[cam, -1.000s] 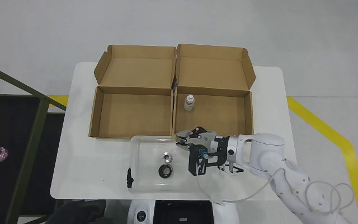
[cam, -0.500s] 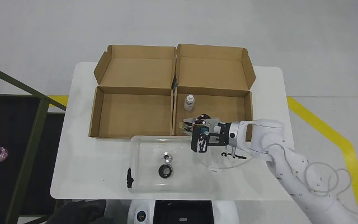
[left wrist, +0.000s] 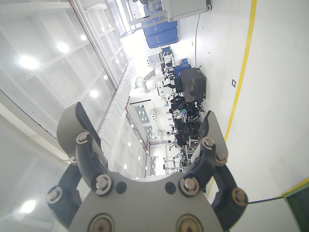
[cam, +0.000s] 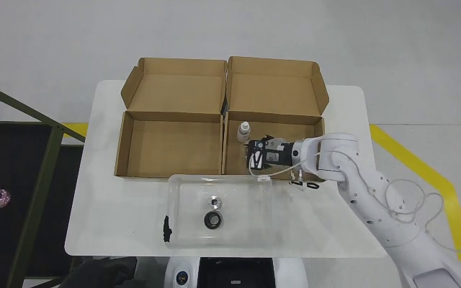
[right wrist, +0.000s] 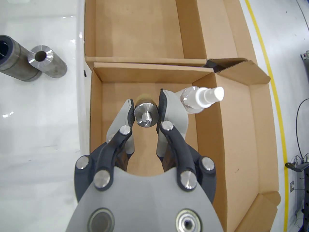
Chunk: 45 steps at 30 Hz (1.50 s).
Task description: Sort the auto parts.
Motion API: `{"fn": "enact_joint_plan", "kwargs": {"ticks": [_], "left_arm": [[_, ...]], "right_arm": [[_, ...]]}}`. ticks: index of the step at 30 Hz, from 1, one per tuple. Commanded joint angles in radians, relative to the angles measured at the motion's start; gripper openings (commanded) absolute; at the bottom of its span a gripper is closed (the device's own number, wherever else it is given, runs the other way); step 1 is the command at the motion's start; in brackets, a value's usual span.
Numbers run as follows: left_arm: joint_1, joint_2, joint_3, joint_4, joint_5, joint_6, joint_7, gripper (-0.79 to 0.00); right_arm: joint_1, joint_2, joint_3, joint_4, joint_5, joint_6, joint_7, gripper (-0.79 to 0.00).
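Right gripper [right wrist: 144, 112] hangs well above the right box's floor, clamped on a metal cylinder [right wrist: 146, 116]. It's tight here: the spray bottle [right wrist: 201, 97] stands close beside one finger, towards the box's back left corner. There's open cardboard floor out to the right wall and the front right corner. The left box [cam: 173, 147] offers a wide bare floor, but the doubled wall [cam: 222, 144] between the boxes bars a straight crossing. In the clear tray [cam: 288, 216] at the bench's front edge, two metal sleeves [cam: 213, 210] crowd the left half, and the right half is open.
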Motion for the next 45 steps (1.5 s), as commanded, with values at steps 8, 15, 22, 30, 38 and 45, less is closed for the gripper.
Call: {"fn": "enact_joint_plan", "kwargs": {"ticks": [8, 15, 22, 30, 38, 45], "left_arm": [[0.0, 0.0, 0.0, 0.0, 0.0, 0.0, 0.0, 0.0], [0.0, 0.0, 0.0, 0.0, 0.0, 0.0, 0.0, 0.0], [0.0, 0.0, 0.0, 0.0, 0.0, 0.0, 0.0, 0.0], [0.0, 0.0, 0.0, 0.0, 0.0, 0.0, 0.0, 0.0], [0.0, 0.0, 0.0, 0.0, 0.0, 0.0, 0.0, 0.0], [0.0, 0.0, 0.0, 0.0, 0.0, 0.0, 0.0, 0.0]], "right_arm": [[0.073, -0.023, -0.056, 0.122, 0.006, 0.01, 0.066, -0.785], [0.107, -0.038, -0.092, 0.172, -0.01, 0.025, 0.089, -0.785], [0.133, -0.053, -0.124, 0.222, -0.031, 0.045, 0.111, -0.73], [0.139, -0.064, -0.135, 0.245, -0.025, 0.052, 0.096, -0.474], [0.108, -0.049, -0.076, 0.182, -0.007, 0.056, 0.093, -0.437], [0.036, -0.016, 0.039, 0.068, 0.021, 0.044, 0.095, -0.419]]}}
